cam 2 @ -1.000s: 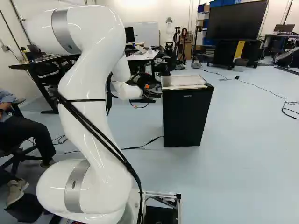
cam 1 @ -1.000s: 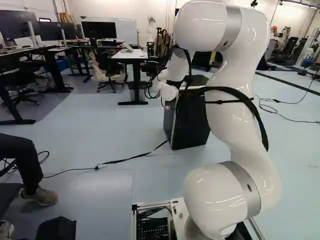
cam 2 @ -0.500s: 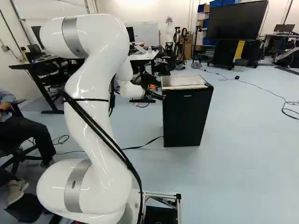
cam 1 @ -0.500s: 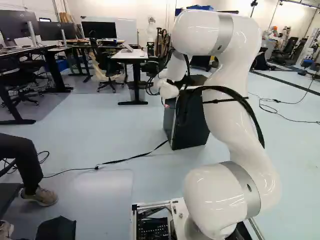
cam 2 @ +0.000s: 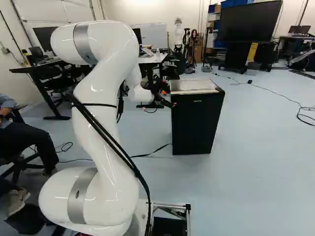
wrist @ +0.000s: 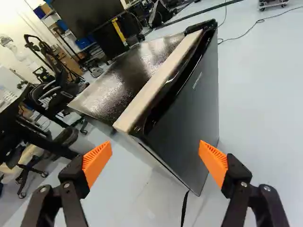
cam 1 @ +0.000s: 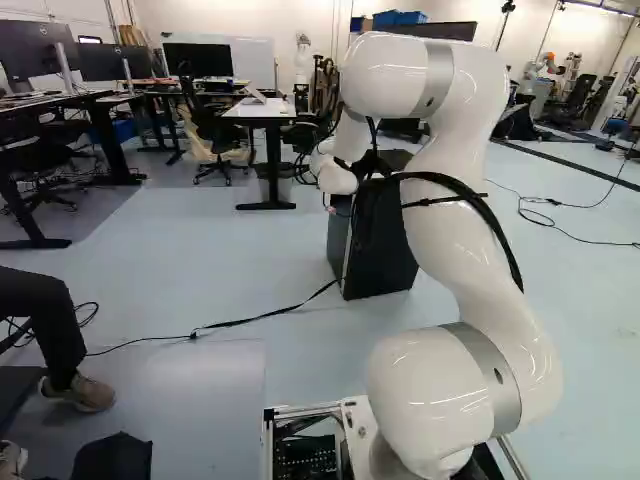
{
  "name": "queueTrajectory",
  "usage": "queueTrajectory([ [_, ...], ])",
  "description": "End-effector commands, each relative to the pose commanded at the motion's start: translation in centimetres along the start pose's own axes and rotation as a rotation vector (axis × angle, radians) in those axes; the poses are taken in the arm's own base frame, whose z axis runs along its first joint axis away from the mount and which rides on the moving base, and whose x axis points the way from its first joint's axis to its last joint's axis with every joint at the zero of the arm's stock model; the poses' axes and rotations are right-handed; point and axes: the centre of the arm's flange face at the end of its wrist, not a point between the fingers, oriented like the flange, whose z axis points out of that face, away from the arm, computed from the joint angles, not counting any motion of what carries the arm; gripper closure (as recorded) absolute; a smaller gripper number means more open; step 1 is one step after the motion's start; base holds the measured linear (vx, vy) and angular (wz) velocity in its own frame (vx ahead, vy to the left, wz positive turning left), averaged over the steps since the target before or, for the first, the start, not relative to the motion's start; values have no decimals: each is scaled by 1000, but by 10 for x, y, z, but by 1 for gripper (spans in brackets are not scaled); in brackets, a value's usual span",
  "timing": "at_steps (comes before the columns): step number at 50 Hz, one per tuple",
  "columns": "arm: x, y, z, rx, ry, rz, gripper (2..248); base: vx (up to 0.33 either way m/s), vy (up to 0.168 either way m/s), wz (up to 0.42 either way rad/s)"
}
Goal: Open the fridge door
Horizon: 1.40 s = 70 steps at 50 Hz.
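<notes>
Standing wide apart near the black fridge (cam 2: pixel 197 125), the orange-padded fingers (cam 2: pixel 168 103).

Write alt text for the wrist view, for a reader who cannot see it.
A black mini fridge, door shut, stands on a pale floor ahead of an open gripper with orange pads; a large screen stands beyond.

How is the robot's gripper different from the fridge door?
The gripper is open, but the fridge door looks shut. The gripper has two fingers with bright orange pads, while the fridge door is one flat panel with no orange showing. The gripper is also much smaller than the fridge door. Both are partly or mostly dark.
</notes>
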Motion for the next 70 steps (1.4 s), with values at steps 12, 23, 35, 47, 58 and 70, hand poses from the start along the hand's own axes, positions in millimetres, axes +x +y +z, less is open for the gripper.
queueTrajectory([
  [12,-3,-5,10,-38,-4,52,3,0,0,0],
  [23,-5,-9,18,-72,-9,98,3,0,0,0],
  [35,-8,-12,24,-107,-15,144,3,0,0,0],
  [47,-8,-13,26,-112,-15,153,3,0,0,0],
  [58,-9,-16,30,-110,-13,157,3,0,0,0],
  [70,-5,-14,36,-116,-6,165,3,0,0,0],
])
